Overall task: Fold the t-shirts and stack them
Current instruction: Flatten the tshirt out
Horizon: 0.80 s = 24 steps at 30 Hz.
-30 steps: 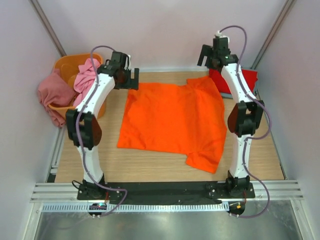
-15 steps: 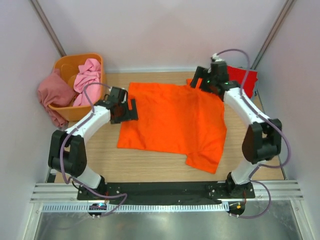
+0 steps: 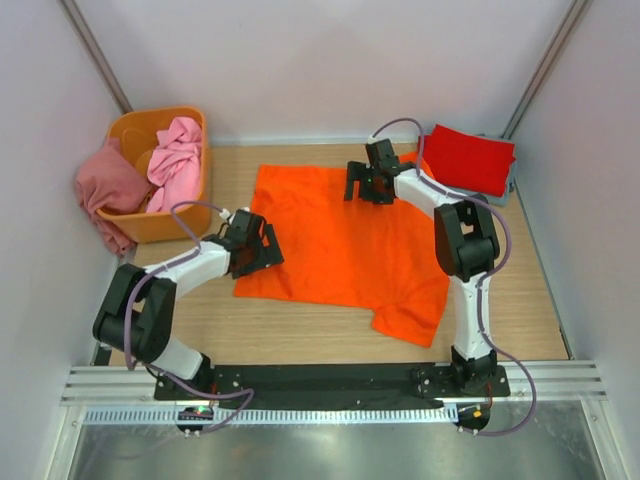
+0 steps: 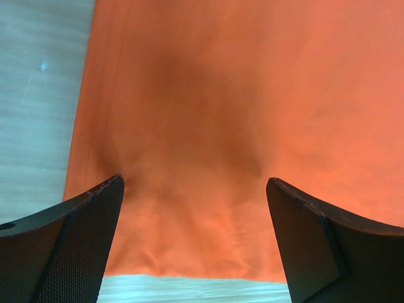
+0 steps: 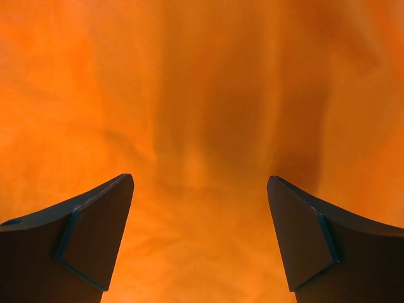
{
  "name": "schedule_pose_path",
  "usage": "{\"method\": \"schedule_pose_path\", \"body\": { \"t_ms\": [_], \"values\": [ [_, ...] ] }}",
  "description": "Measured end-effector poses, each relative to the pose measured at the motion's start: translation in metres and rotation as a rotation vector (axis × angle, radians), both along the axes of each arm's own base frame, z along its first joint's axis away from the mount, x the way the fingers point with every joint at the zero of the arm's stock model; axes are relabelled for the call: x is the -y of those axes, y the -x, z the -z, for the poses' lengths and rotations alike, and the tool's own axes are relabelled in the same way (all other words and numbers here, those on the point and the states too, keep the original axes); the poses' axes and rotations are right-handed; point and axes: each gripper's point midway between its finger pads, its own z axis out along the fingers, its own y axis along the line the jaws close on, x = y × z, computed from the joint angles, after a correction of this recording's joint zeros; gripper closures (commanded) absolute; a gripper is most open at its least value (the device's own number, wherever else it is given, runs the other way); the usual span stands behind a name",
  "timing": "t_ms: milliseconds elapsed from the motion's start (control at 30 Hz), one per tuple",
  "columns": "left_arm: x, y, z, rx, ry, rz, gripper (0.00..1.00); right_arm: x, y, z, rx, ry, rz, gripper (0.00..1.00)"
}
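Observation:
The bright orange t-shirt [image 3: 345,240] lies spread flat on the table. My left gripper [image 3: 267,252] is open and empty, low over the shirt's near left corner. In the left wrist view [image 4: 194,184] the shirt's hem [image 4: 189,252] lies between the jaws, with bare table below it. My right gripper [image 3: 362,190] is open and empty, low over the shirt's far middle. The right wrist view [image 5: 201,179] shows only orange cloth [image 5: 202,95] between the jaws. A folded red t-shirt [image 3: 470,157] lies at the far right. The grey-blue t-shirt shows only as a thin edge beneath the red one.
A rigid orange tub [image 3: 150,225] stands at the far left. A light pink t-shirt [image 3: 177,150] sits in it and a dusty rose one [image 3: 105,185] hangs over its left side. White walls close in the table on three sides.
Both arms have dropped and swung in over the orange shirt. The left gripper moved from the far left corner to the near left corner; the right moved from the far right to the far middle.

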Motion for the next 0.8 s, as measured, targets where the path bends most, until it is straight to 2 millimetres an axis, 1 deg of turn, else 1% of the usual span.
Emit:
{"method": "schedule_pose_path", "body": {
  "t_ms": [133,233,333,400,467,533,667,800],
  "values": [
    [-0.004,0.018,0.001,0.04,0.014,-0.041,0.07,-0.008,-0.01,0.024,-0.024,0.012,-0.009,0.07],
    [-0.01,0.034,0.001,0.053,0.016,-0.078,0.07,-0.022,-0.017,0.019,0.0,0.005,-0.03,0.07],
    [-0.022,0.055,-0.001,0.066,0.017,-0.132,0.07,-0.039,-0.021,0.023,0.01,0.007,-0.059,0.07],
    [-0.031,0.066,-0.008,0.085,0.016,-0.164,0.05,-0.051,-0.023,0.024,0.022,0.006,-0.081,0.07],
    [-0.038,0.07,-0.017,0.116,0.009,-0.188,0.05,-0.061,-0.022,0.023,0.028,0.004,-0.095,0.07],
    [-0.044,0.069,-0.026,0.148,0.001,-0.207,0.04,-0.068,-0.021,0.023,0.033,0.0,-0.108,0.07],
    [-0.05,0.07,-0.029,0.145,-0.038,-0.209,0.05,-0.077,-0.024,0.023,0.041,-0.005,-0.12,0.07],
    [-0.057,0.079,-0.033,0.124,-0.062,-0.213,0.08,-0.082,-0.03,0.021,0.049,-0.001,-0.152,0.07]
  ]
}}
